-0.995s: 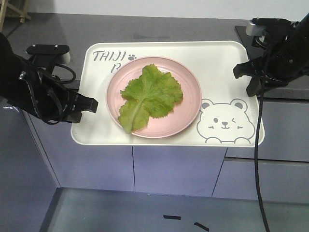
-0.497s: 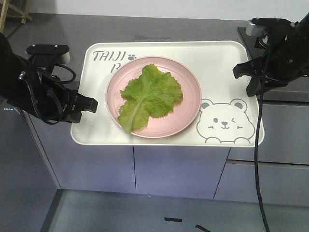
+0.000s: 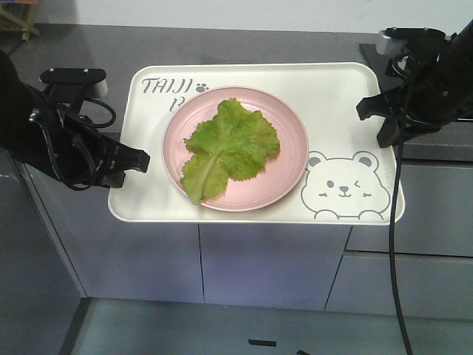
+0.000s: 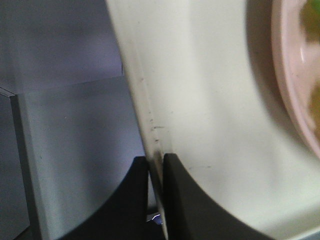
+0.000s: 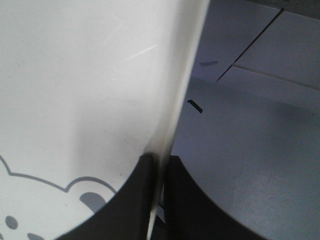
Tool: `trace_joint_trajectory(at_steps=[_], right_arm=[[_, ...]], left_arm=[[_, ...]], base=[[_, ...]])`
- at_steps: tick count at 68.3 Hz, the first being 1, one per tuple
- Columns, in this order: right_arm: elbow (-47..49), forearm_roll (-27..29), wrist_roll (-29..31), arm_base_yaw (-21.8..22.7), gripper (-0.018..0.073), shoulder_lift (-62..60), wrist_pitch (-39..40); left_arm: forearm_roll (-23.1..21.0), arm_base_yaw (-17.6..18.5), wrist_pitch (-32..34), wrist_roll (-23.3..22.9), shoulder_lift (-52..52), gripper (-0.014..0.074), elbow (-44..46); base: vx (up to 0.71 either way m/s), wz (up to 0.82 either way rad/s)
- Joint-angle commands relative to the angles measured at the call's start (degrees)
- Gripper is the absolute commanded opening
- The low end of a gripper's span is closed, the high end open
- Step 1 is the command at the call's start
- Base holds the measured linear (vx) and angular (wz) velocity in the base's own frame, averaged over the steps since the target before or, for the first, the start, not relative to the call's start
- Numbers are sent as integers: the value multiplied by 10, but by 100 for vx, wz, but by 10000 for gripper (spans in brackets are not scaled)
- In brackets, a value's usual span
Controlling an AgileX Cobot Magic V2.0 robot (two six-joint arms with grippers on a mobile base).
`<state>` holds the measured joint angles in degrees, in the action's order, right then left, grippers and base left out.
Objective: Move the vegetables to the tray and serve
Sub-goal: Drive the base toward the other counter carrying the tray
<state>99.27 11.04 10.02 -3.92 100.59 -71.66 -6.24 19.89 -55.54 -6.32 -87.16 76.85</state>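
Dark grey flat counter [image 3: 89, 44] over grey cabinet fronts [image 3: 266, 266]. Cream rectangular plastic tray [image 3: 340, 96] is held up in the air in front of it. Left gripper [image 4: 156, 167] and right gripper [image 5: 159, 165] jaws pinch its short rims. Round pink plate [image 3: 292, 159] directly on the tray, centre-left.

We see a round pink plate [image 3: 290, 157] at the centre, a dark grey countertop [image 3: 244, 43] stretching far behind it. Nearer us, lavender cabinet doors [image 3: 266, 266] meet a grey floor [image 3: 177, 333] bearing a small black mark [image 3: 262, 342].
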Motion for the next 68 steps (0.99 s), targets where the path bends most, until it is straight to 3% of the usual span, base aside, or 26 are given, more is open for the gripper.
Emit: trace_joint_trajectory(at_steps=[1, 68], right_arm=[[16, 46, 23, -6, -6, -31, -19], [16, 46, 23, -6, -6, -31, -19]], left_arm=[[-41, 11, 51, 11, 26, -6, 18], [-41, 11, 50, 11, 26, -6, 18]], base=[[7, -2], [12, -3]])
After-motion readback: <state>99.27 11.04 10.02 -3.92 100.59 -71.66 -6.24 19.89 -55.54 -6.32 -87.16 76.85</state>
